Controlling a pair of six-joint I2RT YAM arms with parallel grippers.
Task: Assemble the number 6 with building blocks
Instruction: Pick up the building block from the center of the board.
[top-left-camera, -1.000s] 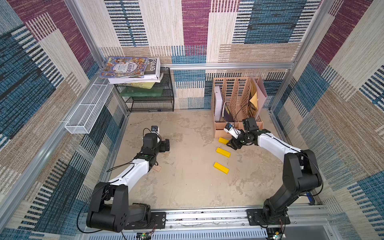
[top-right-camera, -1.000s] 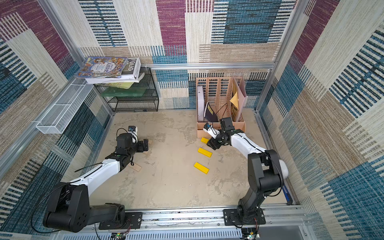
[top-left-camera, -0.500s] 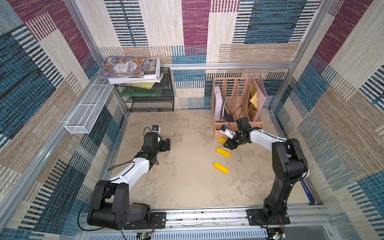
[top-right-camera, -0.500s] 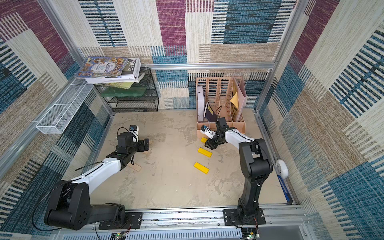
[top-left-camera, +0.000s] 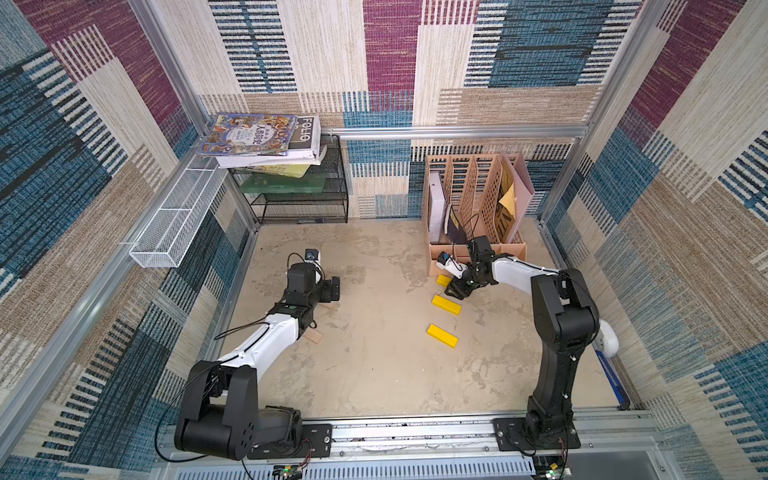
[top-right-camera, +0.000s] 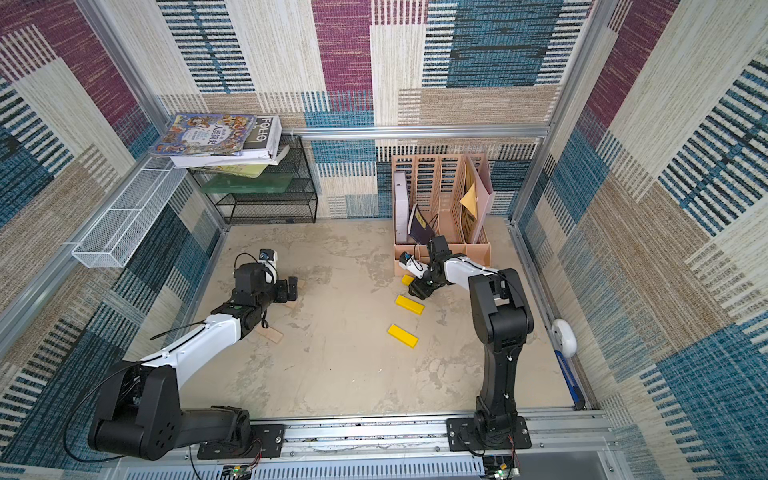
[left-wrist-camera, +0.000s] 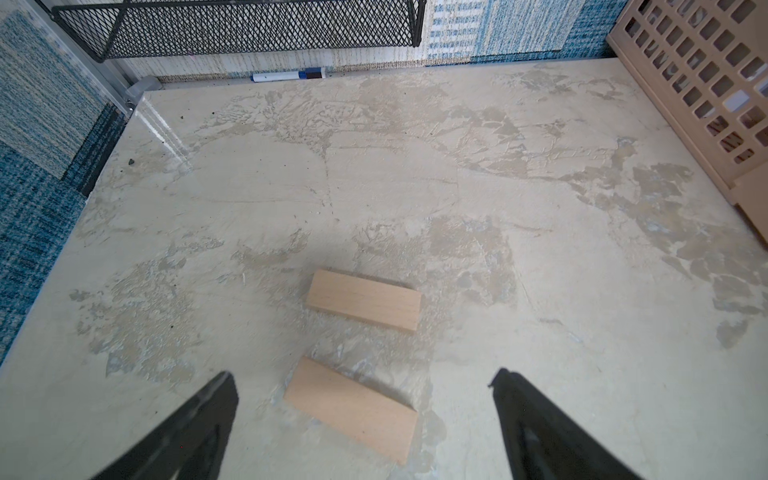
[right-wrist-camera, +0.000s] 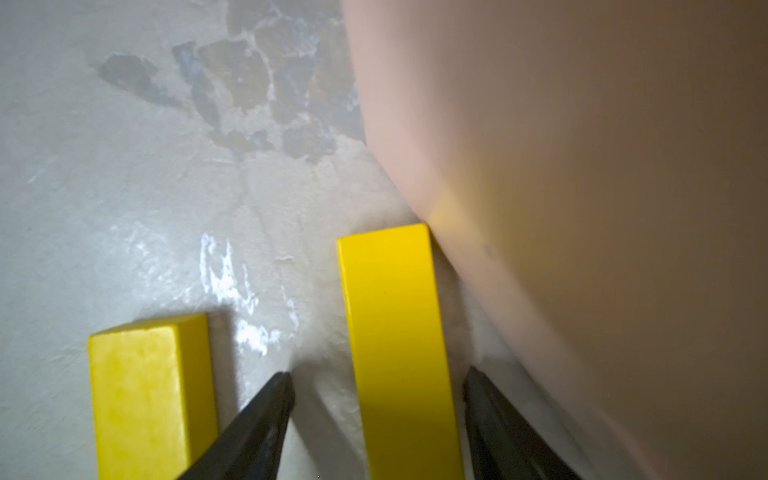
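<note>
The right gripper (right-wrist-camera: 378, 374) is low over the table (right-wrist-camera: 124, 166), its jaws parted to either side of a yellow block (right-wrist-camera: 399, 332). The block runs lengthwise between the two fingers. A strip of table shows between it and one finger, so the jaws are released, not pressed on it. The block's far end, ahead of the fingertips, lies just beside the rounded wall of the peach organiser (right-wrist-camera: 582, 208); whether the two touch cannot be told. Outside the finger with the wider gap lies a second yellow block (right-wrist-camera: 149, 399), parallel to the first and apart from it. In a top view a third yellow block (top-left-camera: 442, 336) lies farther from this gripper, beyond the second, on the side away from the organiser.

The left gripper (left-wrist-camera: 362, 374) is spread wide and holds nothing. A wooden block (left-wrist-camera: 351, 409) lies flat on the table between its fingers, touching neither. A second wooden block (left-wrist-camera: 363, 299) lies a little ahead of the fingertips, apart from the first. Behind this gripper, a third wooden block (top-left-camera: 313, 336) shows partly from under the left forearm in a top view. Far ahead of the gripper, a marker pen (left-wrist-camera: 289, 76) lies along the foot of the wall, below a black wire rack (left-wrist-camera: 249, 25).

All six blocks lie separate, none joined to another.
</note>
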